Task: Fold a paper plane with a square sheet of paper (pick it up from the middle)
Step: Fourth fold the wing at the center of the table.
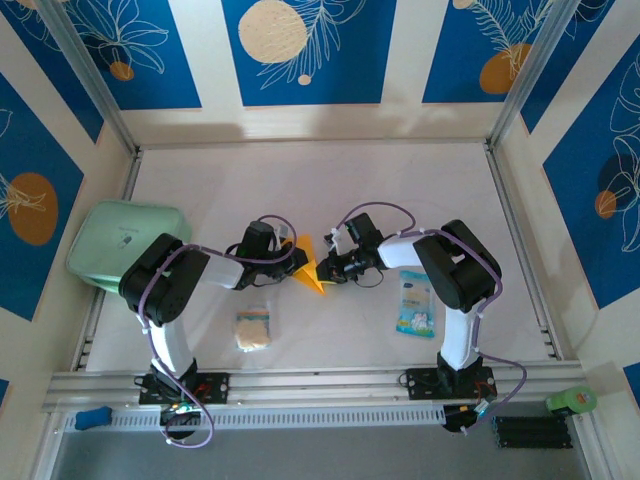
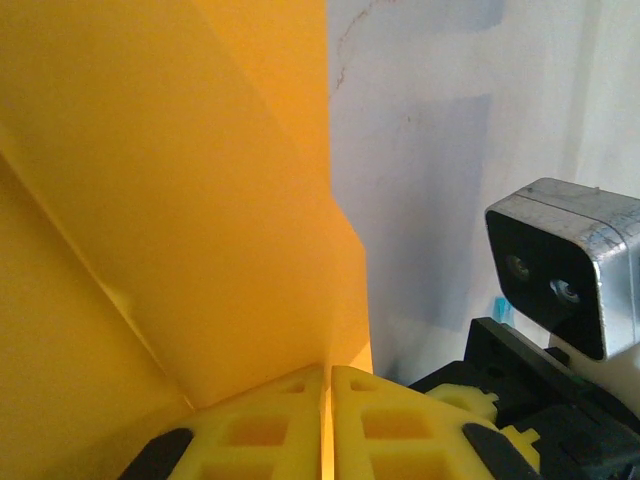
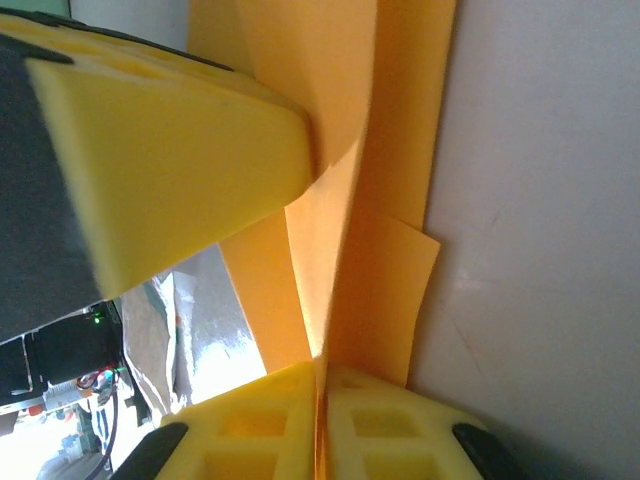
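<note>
The square sheet of paper (image 1: 313, 275) is being held at the middle of the table (image 1: 400, 200), already creased into layers. It is being pinched between the closed fingers of the left gripper (image 2: 327, 390) and the right gripper (image 3: 320, 380). Judging by its shape, the slim dart is being formed.

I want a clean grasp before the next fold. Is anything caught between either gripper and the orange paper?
Nothing visible. The left gripper and right gripper each have their jaws shut directly on the square sheet of paper. The blue-white packet and the beige sponge lie apart from it on the table.
</note>
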Available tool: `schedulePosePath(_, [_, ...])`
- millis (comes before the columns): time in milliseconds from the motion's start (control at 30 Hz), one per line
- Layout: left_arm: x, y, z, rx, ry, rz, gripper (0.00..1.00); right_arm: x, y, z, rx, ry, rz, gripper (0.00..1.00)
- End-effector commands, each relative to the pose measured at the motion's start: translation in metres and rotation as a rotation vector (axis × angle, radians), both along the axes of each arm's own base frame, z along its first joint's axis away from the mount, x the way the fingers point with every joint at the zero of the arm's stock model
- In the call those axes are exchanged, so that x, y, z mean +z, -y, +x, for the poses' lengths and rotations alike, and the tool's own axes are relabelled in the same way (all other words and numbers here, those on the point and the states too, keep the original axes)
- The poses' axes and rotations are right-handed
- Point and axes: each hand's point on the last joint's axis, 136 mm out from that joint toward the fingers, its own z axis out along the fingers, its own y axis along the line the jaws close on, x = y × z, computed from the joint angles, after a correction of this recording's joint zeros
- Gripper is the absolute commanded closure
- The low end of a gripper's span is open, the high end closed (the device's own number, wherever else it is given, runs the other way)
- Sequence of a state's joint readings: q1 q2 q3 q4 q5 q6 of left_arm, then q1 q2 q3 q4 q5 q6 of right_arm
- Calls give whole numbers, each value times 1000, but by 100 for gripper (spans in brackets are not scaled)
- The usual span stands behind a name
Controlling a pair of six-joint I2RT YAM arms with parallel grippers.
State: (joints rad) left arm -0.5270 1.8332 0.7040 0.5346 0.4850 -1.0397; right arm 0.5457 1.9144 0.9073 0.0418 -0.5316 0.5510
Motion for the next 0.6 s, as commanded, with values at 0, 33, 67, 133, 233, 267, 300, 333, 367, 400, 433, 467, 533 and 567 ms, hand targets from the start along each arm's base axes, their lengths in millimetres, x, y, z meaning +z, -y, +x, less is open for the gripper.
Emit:
schedulePosePath(0, [-10, -4, -5, 8, -19, 29, 89, -39, 21, -13, -35, -75, -163, 87])
schedulePosePath(33, [-11, -5, -5, 9, -20, 30, 88, -32, 19, -14, -30, -76, -148, 87])
schedulePosePath(67, [-11, -4, -5, 7, -19, 29, 88, -27, 18, -13, -27, -79, -138, 86])
schedulePosePath(133, [-11, -4, -4, 8, -16, 30, 87, -15, 15, -14, -16, -86, -114, 85])
schedulePosePath(233, [-11, -5, -4, 11, -16, 33, 87, -3, 13, -17, -1, -96, -92, 84])
schedulePosePath(267, [-12, -6, -4, 12, -19, 37, 87, 0, 13, -17, 1, -98, -92, 84])
schedulePosePath(300, [-13, -7, -4, 15, -20, 41, 87, 1, 13, -19, 4, -101, -94, 84])
schedulePosePath(333, [-14, -7, -4, 15, -21, 43, 87, 3, 14, -19, 5, -100, -95, 84])
schedulePosePath(367, [-15, -7, -5, 14, -26, 43, 87, 3, 14, -20, 6, -102, -96, 83])
schedulePosePath(400, [-16, -7, -5, 15, -29, 43, 87, 3, 15, -21, 6, -105, -99, 84])
schedulePosePath(433, [-16, -7, -5, 15, -30, 42, 87, 3, 16, -22, 6, -109, -100, 83])
schedulePosePath(467, [-16, -7, -5, 15, -31, 40, 87, 3, 16, -23, 5, -112, -101, 83])
schedulePosePath(533, [-17, -7, -5, 18, -34, 38, 87, 5, 16, -25, 11, -116, -92, 83])
schedulePosePath(567, [-17, -7, -5, 18, -34, 40, 87, 6, 16, -26, 13, -119, -85, 83])
